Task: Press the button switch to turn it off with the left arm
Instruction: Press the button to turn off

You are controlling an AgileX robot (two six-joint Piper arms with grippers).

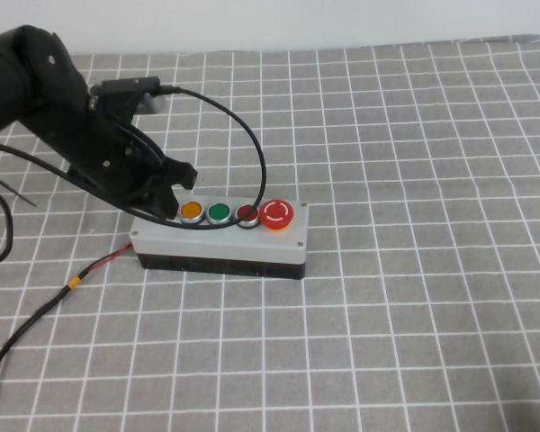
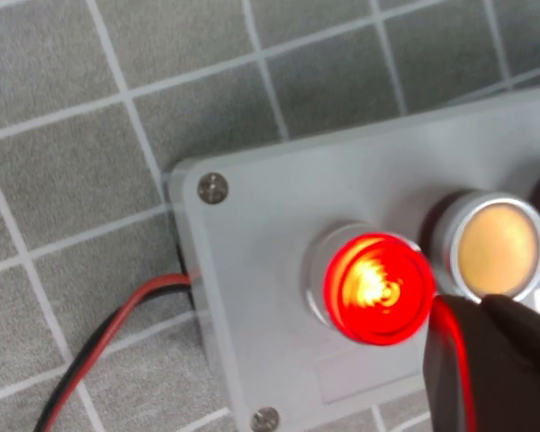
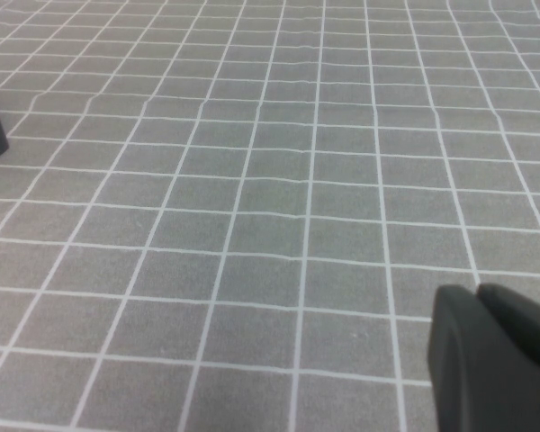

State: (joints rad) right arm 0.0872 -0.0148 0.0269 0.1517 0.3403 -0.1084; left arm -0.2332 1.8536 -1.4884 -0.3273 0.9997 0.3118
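Note:
The button switch (image 2: 378, 288) is a raised bright-red round button with a pale collar, and it glows. It sits at the left end of the grey button box (image 1: 220, 241), which also shows in the left wrist view (image 2: 261, 252). In the high view my left arm hides the switch. My left gripper (image 1: 166, 193) hangs over that end of the box. In its wrist view the left gripper (image 2: 475, 310) is shut and empty, its tips right beside the glowing switch, with red light on one finger. My right gripper (image 3: 475, 301) is shut and empty above the cloth.
On the box, rightward from the switch, are an orange button (image 1: 191, 211), a green button (image 1: 219, 212), a flat dark-red button (image 1: 247, 214) and a large red mushroom button (image 1: 276, 214). A red and black wire (image 1: 99, 265) leaves the box's left side. A black cable (image 1: 243, 135) loops over the box. Grey checked cloth covers the table.

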